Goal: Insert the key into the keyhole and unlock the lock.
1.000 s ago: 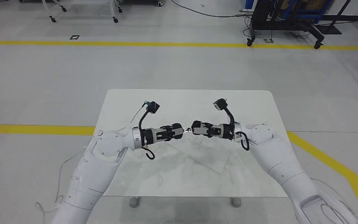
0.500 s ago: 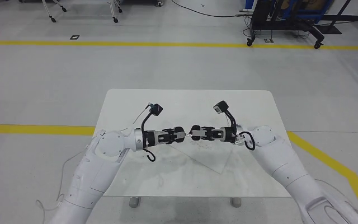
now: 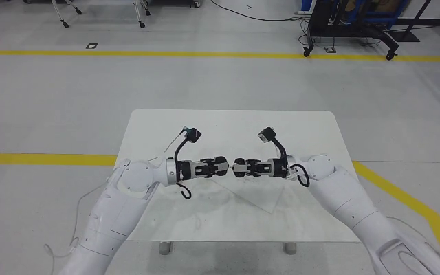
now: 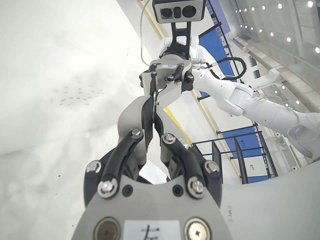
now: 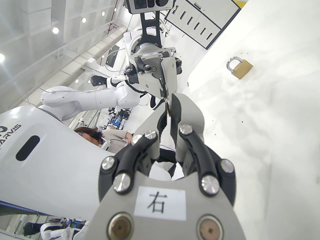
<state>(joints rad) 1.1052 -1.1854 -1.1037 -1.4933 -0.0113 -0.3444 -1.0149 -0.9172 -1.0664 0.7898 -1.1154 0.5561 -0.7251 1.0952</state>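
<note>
A small silver key (image 4: pixel 155 96) is pinched between the tips of both grippers above the middle of the white table (image 3: pixel 206 124). My left gripper (image 4: pixel 153 101) is shut on one end of it. My right gripper (image 4: pixel 155 91) faces it tip to tip and is shut on the other end. In the top view the left gripper (image 3: pixel 228 167) and the right gripper (image 3: pixel 238 167) meet in one line. From the right wrist view, the right gripper (image 5: pixel 169 104) meets the left gripper (image 5: pixel 165 93) at the key (image 5: pixel 167 100). A brass padlock (image 5: pixel 239 67) with its silver shackle lies flat on the table, apart from both grippers.
Small dark specks (image 5: pixel 242 121) dot the tabletop, and a faint scuffed patch (image 4: pixel 80 94) marks it. The table edge (image 5: pixel 197 66) runs close behind the padlock. Yellow floor lines (image 3: pixel 55 159) pass beside the table.
Both arms have drawn closer together and shifted slightly toward the table's front. The small gap between the grippers' tips has closed, so they now meet at the key.
</note>
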